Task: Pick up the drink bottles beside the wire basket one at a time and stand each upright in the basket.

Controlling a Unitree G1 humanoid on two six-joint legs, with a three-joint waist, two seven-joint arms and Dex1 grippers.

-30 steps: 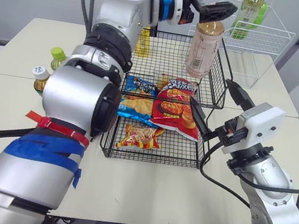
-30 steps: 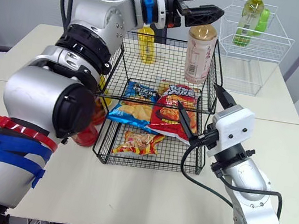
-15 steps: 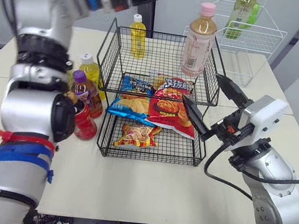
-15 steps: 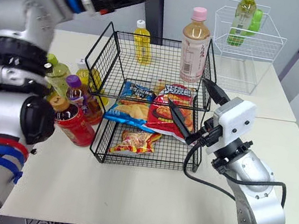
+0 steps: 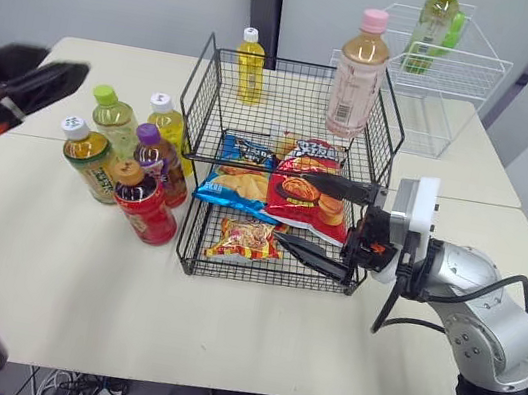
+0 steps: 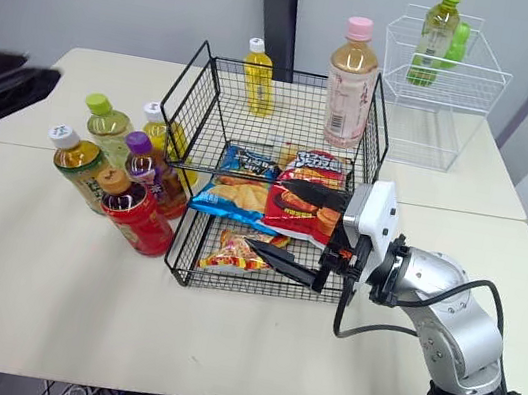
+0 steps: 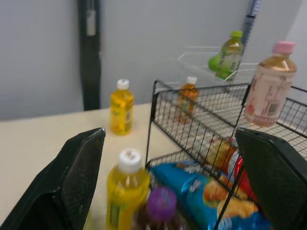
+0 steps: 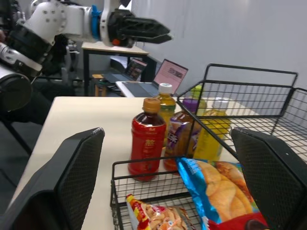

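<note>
**Both grippers empty, five bottles waiting left of the basket**

From the head camera, five drink bottles (image 5: 133,160) stand upright in a tight cluster on the table (image 5: 52,253), just beside the left wall of the wire basket (image 5: 200,96). The red bottle (image 5: 144,206) is nearest the front. The left gripper (image 5: 46,75) hangs well off to the left of the cluster and holds nothing. The right gripper (image 5: 293,207) sits over the basket's front right part. Its two fingers are spread wide above the snack bags (image 5: 284,196), and the basket lies between it and the cluster. A pink-capped bottle (image 5: 358,71) stands at the basket's far right corner.

In the left wrist view the fingers (image 7: 76,177) are wide apart. A white-capped yellow bottle (image 7: 125,191) and a purple-capped one sit near, between them, untouched.

In the right wrist view the fingers (image 8: 72,177) are also spread and empty. The red bottle shows through the mesh, on the far side of the wire.

The bottles look full, so I would expect each to be fairly heavy for its size. They are probably slick on the label, with walls that give a little under a squeeze. The best hold looks like the body, around the middle and below the shoulder. Since they stand packed together, an outer bottle looks the easiest to reach, and the left gripper seems the better placed for it.
</note>
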